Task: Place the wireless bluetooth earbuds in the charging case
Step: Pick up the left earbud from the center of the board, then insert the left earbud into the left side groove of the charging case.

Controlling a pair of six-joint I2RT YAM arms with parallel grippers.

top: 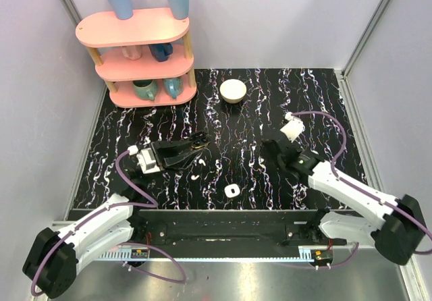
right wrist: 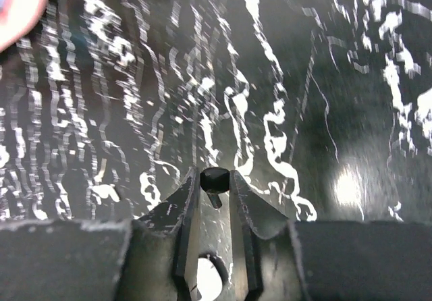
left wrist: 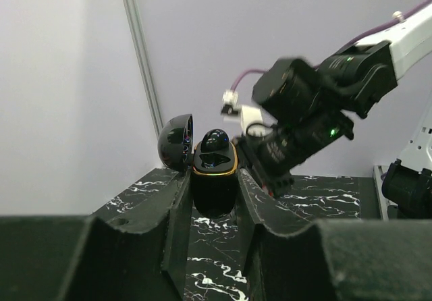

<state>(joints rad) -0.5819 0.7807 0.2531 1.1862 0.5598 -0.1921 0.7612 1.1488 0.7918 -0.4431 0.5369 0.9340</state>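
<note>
My left gripper (top: 197, 142) is shut on a black charging case (left wrist: 214, 179) with a gold rim. It holds the case upright above the table with the lid (left wrist: 177, 140) swung open to the left. One glossy black earbud (left wrist: 216, 141) sits in the case. My right gripper (top: 272, 146) is shut on a second small black earbud (right wrist: 215, 177), pinched at its fingertips, stem pointing down, above the marble table. The right arm (left wrist: 304, 112) shows close behind the case in the left wrist view.
A small white rounded-square piece with a dark centre (top: 231, 191) and a white curved piece (top: 196, 177) lie on the black marble table (top: 317, 98) near the front. A white bowl (top: 233, 90) stands at the back. A pink shelf with cups (top: 138, 58) is at the back left.
</note>
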